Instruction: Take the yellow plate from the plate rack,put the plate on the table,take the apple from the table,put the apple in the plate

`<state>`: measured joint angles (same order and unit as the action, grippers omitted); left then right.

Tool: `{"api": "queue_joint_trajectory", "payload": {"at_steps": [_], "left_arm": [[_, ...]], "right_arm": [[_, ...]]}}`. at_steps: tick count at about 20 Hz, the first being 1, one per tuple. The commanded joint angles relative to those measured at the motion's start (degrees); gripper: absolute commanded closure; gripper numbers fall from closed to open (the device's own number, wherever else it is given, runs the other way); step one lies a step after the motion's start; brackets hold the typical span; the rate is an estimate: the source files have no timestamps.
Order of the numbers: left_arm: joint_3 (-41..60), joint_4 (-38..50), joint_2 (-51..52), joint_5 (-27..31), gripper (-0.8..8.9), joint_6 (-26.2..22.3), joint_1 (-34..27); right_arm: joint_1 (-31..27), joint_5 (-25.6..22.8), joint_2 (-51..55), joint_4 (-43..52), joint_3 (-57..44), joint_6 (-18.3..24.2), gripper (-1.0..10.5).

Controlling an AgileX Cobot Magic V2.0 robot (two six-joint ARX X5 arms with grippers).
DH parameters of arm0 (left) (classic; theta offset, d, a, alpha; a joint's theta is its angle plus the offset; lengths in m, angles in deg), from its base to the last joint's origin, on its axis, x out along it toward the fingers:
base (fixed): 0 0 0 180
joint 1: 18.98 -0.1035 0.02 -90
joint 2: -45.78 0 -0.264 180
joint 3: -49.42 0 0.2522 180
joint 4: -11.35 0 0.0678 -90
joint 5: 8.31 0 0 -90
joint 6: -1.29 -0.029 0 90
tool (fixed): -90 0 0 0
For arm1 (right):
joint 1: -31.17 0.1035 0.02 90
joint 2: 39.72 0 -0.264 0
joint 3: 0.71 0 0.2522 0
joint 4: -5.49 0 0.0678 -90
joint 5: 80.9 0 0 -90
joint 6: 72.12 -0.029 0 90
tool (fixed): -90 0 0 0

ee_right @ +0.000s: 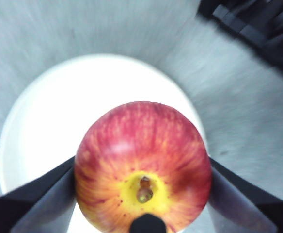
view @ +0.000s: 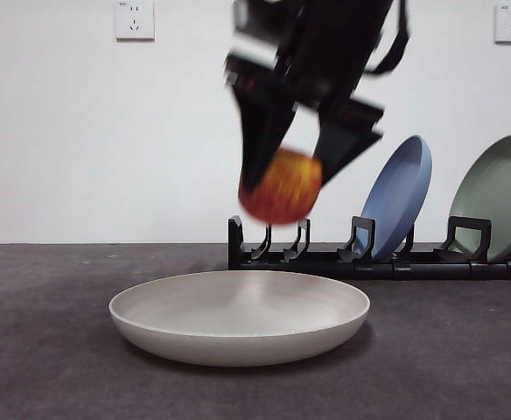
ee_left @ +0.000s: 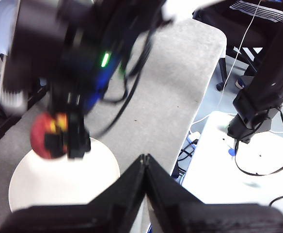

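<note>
Apple (view: 281,186) hangs in the air, clamped between the two black jaws of the right gripper (view: 292,175), which reaches down from the top of the front view, its jaws slanting inward to the fruit's sides. From the right wrist the apple (ee_right: 142,167) fills the space between the jaws, stem end facing the camera, directly over the yellow plate (ee_right: 59,116). That plate (view: 238,317) sits flat on the table (view: 45,350), in front of the plate rack (view: 369,258), apart from the apple above it. A blue plate (view: 400,194) and a sage-green plate (view: 496,194) lean in the rack's slots. The left gripper (ee_left: 145,162) holds back off to the side, its jaws pressed together on nothing, looking toward the right arm and apple (ee_left: 43,138).
</note>
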<state>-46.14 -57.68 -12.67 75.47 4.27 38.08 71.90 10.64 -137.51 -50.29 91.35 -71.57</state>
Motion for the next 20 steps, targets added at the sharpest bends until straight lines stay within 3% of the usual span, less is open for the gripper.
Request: {"api": "queue_joint_trajectory", "payload": {"at_steps": [1,6,14,16,18,20], "left_arm": [[0.1,0.1,0.7,-0.2,8.22,-0.7,0.0],[0.1,-1.0,1.0,-0.2,8.22,-0.7,0.0],[0.1,-2.3,1.0,-0.2,8.21,-0.7,0.0],[0.1,-2.3,1.0,-0.2,8.22,-0.7,0.0],[0.1,-2.3,1.0,-0.2,8.22,-0.7,0.0],[0.1,-2.3,1.0,-0.2,8.22,-0.7,0.0]], "right_arm": [[1.3,-0.1,-3.5,0.7,0.0,-0.9,9.6],[3.5,-0.5,-9.9,-0.1,0.0,-0.9,9.6],[4.3,-1.0,-11.2,-0.8,0.0,-1.0,9.2],[4.3,-1.0,-11.2,-1.7,0.0,-1.0,7.2],[4.3,-1.0,-11.2,-1.8,0.0,-1.1,4.4],[4.3,-0.9,-11.1,-1.8,0.0,-1.8,3.4]]}}
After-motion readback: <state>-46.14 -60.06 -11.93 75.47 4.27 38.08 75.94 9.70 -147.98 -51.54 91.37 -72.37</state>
